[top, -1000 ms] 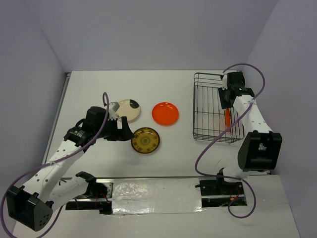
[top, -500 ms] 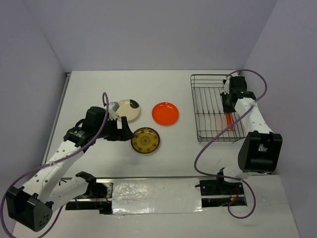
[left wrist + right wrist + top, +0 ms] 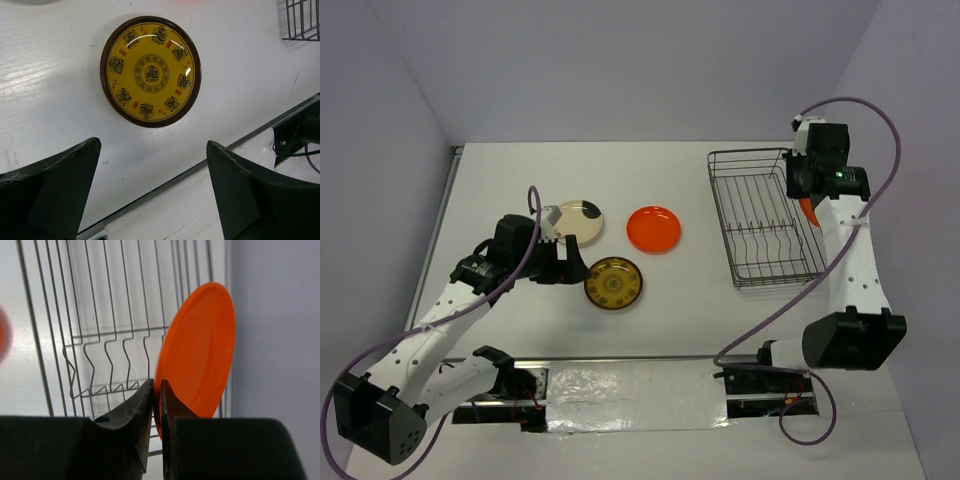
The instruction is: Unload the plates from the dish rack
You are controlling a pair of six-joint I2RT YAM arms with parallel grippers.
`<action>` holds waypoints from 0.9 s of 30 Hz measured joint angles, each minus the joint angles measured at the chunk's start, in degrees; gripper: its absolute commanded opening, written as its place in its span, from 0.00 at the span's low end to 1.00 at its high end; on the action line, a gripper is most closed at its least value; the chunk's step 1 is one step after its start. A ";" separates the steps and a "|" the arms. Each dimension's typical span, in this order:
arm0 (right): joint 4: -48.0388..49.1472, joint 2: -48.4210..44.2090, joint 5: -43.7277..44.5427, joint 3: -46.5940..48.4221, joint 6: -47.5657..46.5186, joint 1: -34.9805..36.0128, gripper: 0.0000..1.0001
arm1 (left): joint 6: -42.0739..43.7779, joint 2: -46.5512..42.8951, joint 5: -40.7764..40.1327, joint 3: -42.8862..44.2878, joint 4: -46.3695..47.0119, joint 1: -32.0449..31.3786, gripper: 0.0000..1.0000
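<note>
On the white bench [image 3: 670, 310], boxed in by pale lilac walls [image 3: 620, 70], the right hand [image 3: 156, 390] is clamped on an orange plate [image 3: 200, 350] above the dish rack [image 3: 765, 235]; the left hand [image 3: 152, 145], fingers wide apart, hovers over an amber plate [image 3: 150, 71].

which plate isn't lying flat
The orange plate pinched on edge in the right gripper by the rack; the cream plate, yellow plate and second orange plate lie flat on the table.
</note>
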 measured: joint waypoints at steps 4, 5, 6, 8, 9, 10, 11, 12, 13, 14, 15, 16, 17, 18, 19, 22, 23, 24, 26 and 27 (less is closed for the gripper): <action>-2.27 -3.93 1.81 7.48 0.85 5.55 0.00 | -1.53 0.24 -0.37 0.87 -0.48 0.00 1.00; -1.86 -5.79 2.12 7.58 0.39 10.08 0.00 | -2.29 0.31 -0.44 1.86 -0.87 0.00 1.00; -1.88 -7.45 2.49 7.41 -0.31 15.13 0.00 | -3.52 0.35 -0.39 3.19 -1.29 0.00 0.99; -0.07 -11.58 1.60 4.52 -2.82 28.55 0.00 | -7.02 0.42 -0.11 7.28 -1.31 0.02 0.99; 0.79 -13.70 1.95 2.38 -4.22 35.52 0.00 | -8.92 0.44 0.46 9.64 -0.90 0.02 1.00; 2.05 -15.87 3.30 -0.48 -5.60 41.51 0.00 | -11.21 0.33 1.05 11.76 0.26 0.02 1.00; 3.32 -18.05 5.05 -3.91 -7.13 46.56 0.00 | -13.20 0.20 1.86 13.49 1.75 0.00 0.99; 4.28 -19.82 7.06 -7.06 -8.39 51.10 0.00 | -15.50 0.02 2.64 14.75 3.19 0.00 0.99; 5.62 -21.94 9.90 -10.93 -9.84 56.11 0.00 | -17.66 -0.31 3.48 15.67 4.90 0.00 0.99; 6.71 -23.41 12.50 -14.47 -11.10 60.33 0.00 | -20.15 -0.70 4.11 16.22 6.60 0.00 1.00; 7.54 -24.26 14.86 -17.22 -12.31 64.37 0.00 | -22.27 -1.07 4.66 16.59 7.87 0.00 0.99; 8.37 -24.83 16.96 -19.58 -13.42 68.63 0.00 | -23.76 -1.33 4.96 16.90 8.39 -0.02 0.99; 9.22 -24.76 18.91 -21.11 -14.36 71.95 0.00 | -25.09 -1.31 5.01 17.38 8.50 -0.07 0.98; 9.92 -24.33 20.44 -21.88 -15.10 74.44 0.00 | -26.10 -1.07 5.01 17.92 8.41 -0.13 0.98; 10.99 -23.63 22.27 -22.12 -16.20 77.68 0.00 | -26.77 -0.68 4.96 18.40 8.24 -0.17 0.97; 15.96 -20.81 26.62 -21.64 -19.10 83.47 0.00 | -27.71 1.18 4.94 18.82 7.43 -0.44 0.95; 17.27 -19.50 27.45 -21.05 -19.93 84.83 0.00 | -28.17 1.88 4.94 18.53 7.21 -0.61 0.94; 18.53 -17.70 28.09 -20.24 -20.83 85.79 0.00 | -28.59 2.43 4.90 18.21 7.10 -0.81 0.93; 20.94 -13.99 29.00 -18.18 -22.47 86.82 0.00 | -28.92 3.58 4.74 17.27 6.80 -1.36 0.87; 22.14 -12.33 29.27 -17.38 -23.17 86.88 0.00 | -28.96 4.13 4.66 16.68 6.60 -1.66 0.85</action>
